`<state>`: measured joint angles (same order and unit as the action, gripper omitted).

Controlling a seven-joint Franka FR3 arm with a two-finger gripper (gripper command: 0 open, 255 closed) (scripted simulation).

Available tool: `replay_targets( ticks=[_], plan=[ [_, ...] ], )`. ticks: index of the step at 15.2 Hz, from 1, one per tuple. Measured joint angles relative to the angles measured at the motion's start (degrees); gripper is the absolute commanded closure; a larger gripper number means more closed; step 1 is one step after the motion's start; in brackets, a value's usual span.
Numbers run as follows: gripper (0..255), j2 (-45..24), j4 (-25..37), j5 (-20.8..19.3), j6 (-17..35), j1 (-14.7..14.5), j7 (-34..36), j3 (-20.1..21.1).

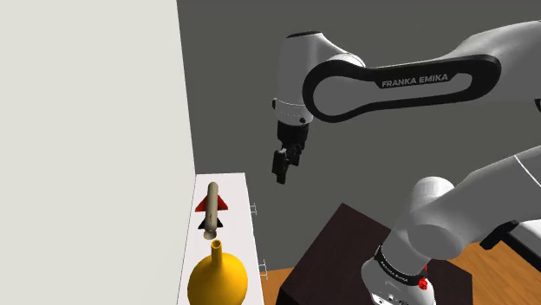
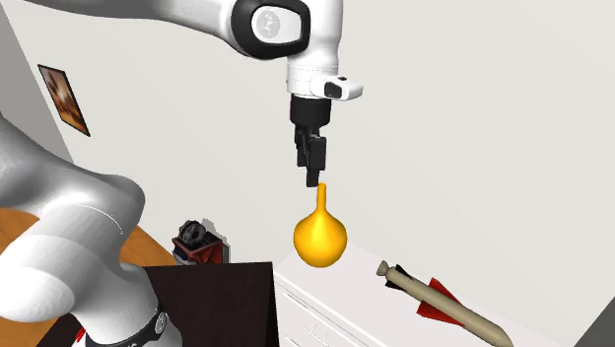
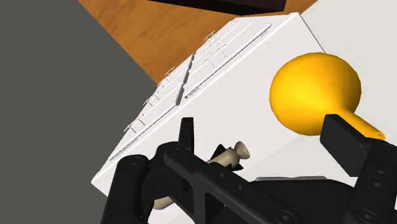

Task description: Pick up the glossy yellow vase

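Two black fingers (image 3: 186,135) of your gripper (image 1: 283,166) stand well apart, clasping nothing. The gripper hangs in the air out in front of the white cabinet (image 1: 240,221), pointing down. Your yellow vase (image 1: 218,279) stands upright on the cabinet top, round-bodied with its narrow neck up. In the second exterior view the gripper seems to sit just over that neck, though the shoulder view puts it nearer the cabinet's far end. A beige toy rocket (image 1: 212,208) with red fins lies just beyond the vase.
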<state>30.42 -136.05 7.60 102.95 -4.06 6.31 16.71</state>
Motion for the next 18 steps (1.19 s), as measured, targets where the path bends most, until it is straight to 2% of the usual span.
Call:
replay_targets(
  ticks=[6, 10, 14, 18],
  plan=[
    [0, -9.94, 2.94, 0.92, 5.46, -1.24, 6.34, 5.8],
    [0, -18.45, 6.8, -0.28, 8.89, -1.79, 11.15, 9.48],
    [0, -27.84, 11.62, -3.01, 11.91, -2.97, 16.88, 12.7],
    [0, -36.86, 16.84, -6.65, 13.73, -4.78, 21.89, 14.26]
  ],
)
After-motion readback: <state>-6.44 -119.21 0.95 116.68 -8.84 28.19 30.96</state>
